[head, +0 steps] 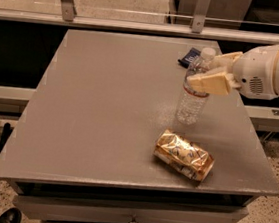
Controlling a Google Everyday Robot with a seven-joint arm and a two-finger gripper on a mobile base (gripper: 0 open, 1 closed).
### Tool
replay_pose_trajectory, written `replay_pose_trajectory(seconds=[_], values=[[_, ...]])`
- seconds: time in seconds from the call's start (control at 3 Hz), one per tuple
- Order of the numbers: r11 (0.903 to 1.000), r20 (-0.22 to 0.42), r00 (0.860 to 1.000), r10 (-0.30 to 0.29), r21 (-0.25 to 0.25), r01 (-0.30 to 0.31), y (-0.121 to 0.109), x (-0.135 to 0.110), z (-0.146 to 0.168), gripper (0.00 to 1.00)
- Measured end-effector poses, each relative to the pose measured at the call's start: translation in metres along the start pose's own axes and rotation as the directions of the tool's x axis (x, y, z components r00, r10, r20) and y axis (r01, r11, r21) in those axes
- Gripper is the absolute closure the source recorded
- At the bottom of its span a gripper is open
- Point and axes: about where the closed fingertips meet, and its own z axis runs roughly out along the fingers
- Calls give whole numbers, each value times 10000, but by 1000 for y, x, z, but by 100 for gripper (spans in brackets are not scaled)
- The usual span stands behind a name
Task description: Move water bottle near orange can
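Water bottle [190, 105] upright on gray table [99, 109], right of center. Gripper [203, 70] reaches in from right, fingers open around the bottle's upper part. Orange can [184, 155] lies on its side near, in front. Dark blue packet [189, 57] behind the bottle.

Water bottle [189, 106] stands on worktop [105, 104], right of centre. Pincer [203, 71] reaches in from right, open around its upper part. Orange can [184, 155] lies just nearer. Packet [190, 57] sits behind bottle.
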Motion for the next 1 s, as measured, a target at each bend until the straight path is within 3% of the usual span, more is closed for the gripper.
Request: replay_pose_trajectory(seconds=[0.33,0.67,1.0], values=[[10000,6,10000,49,-14,-49,2,2,1,13],[9999,-12,9999,99,-21,-99,3,4,1,0],[9999,-21,9999,120,-23,-120,3,5,2,0]])
